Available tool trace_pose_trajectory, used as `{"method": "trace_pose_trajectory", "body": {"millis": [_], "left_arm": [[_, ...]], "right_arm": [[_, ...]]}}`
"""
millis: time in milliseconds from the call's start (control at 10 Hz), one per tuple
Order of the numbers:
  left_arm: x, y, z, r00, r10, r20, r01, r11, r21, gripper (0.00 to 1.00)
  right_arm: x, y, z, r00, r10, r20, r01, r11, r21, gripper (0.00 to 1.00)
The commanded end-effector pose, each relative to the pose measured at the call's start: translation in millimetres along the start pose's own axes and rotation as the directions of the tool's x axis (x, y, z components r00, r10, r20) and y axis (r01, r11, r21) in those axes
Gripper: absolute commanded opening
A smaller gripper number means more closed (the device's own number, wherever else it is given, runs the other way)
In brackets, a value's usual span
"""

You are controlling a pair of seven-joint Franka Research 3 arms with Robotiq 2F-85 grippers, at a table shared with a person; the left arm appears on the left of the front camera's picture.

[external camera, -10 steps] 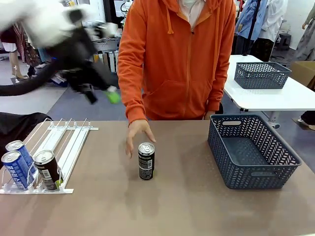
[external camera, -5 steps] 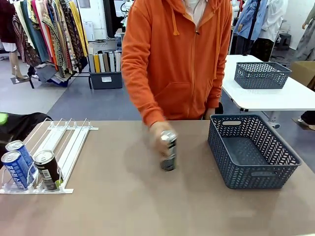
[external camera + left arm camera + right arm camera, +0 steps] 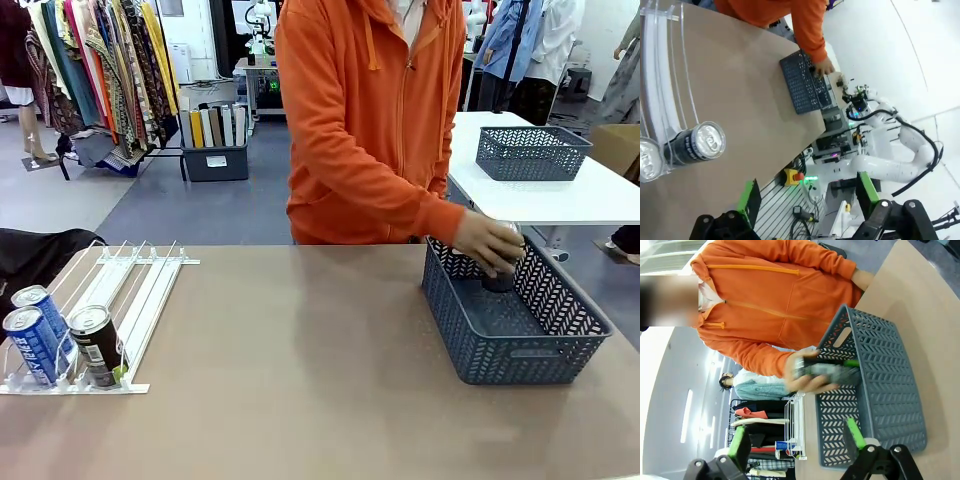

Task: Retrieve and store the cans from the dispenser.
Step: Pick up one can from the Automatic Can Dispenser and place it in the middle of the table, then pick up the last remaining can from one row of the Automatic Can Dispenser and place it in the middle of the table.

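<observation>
Now can point(image 3: 497, 279) over basket point(image 3: 515, 356), formerly mid-table.

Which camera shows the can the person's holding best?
Right wrist view: the can shows its side in the person's hand at the basket. Front view: the hand hides most of it. Left wrist view: too small to tell.

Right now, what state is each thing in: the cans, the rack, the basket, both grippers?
dispenser: three cans at its front lip, rails behind them bare.
blue cans: two, upright in the dispenser.
dark can: upright beside them.
held can: gripped in the person's hand, over the basket.
basket: upright on the table, nothing lying inside.
left gripper: open, empty.
right gripper: open, empty.
</observation>
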State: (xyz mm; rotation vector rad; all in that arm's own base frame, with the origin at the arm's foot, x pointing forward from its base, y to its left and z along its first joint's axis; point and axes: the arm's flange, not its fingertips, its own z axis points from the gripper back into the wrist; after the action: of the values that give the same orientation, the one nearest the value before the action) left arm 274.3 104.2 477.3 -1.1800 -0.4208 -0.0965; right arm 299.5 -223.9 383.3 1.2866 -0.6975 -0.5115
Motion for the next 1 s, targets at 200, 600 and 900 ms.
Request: {"method": "trace_pose_trajectory", "body": {"millis": [200, 600, 900], "left_arm": [[-3.1, -2.3, 3.8, 1.0, -0.024, 0.016, 0.025, 1.0, -0.016, 1.0], [-3.1, -2.3, 3.8, 1.0, -0.024, 0.016, 0.025, 1.0, -0.016, 1.0], [-2.7, -1.7, 4.3, 1.0, -0.001, 0.005, 0.001, 1.0, 0.006, 1.0]], "right_arm": [[0.7, 3.3, 2.0, 1.0, 0.001, -0.005, -0.001, 1.0, 0.008, 1.0], [0.7, 3.3, 2.0, 1.0, 0.001, -0.005, -0.001, 1.0, 0.008, 1.0], [0.7, 3.3, 2.0, 1.0, 0.001, -0.005, -0.001, 1.0, 0.008, 1.0]]}}
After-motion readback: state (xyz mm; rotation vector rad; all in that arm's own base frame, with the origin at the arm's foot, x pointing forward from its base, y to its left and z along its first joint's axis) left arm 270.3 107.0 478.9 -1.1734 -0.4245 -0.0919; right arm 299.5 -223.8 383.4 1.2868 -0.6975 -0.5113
